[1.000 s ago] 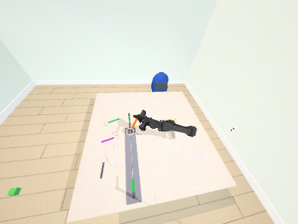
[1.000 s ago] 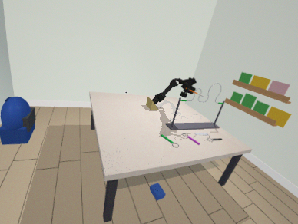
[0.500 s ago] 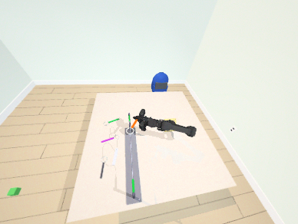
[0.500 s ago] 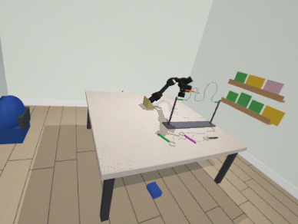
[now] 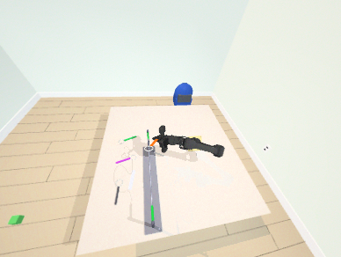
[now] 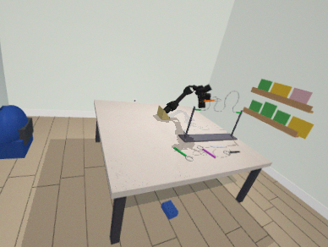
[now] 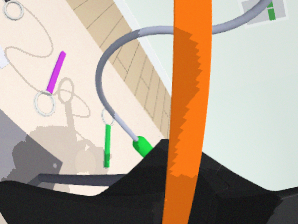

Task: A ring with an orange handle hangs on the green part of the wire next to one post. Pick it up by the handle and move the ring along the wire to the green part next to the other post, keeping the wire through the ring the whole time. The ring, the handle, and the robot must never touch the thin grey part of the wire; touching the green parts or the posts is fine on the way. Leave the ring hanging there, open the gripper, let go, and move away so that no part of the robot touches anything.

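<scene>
My gripper is shut on the orange handle and holds it in the air near the far post. The ring shows at the handle's end, above the far end of the grey base. In the wrist view the handle crosses in front of a bend of the thin grey wire, just past the green part. The ring is out of the wrist view. The other green part is at the other post.
Spare rings lie on the table beside the base, with a green handle, a magenta handle and a black handle. A blue object stands on the floor. Wall shelves hang behind the wire.
</scene>
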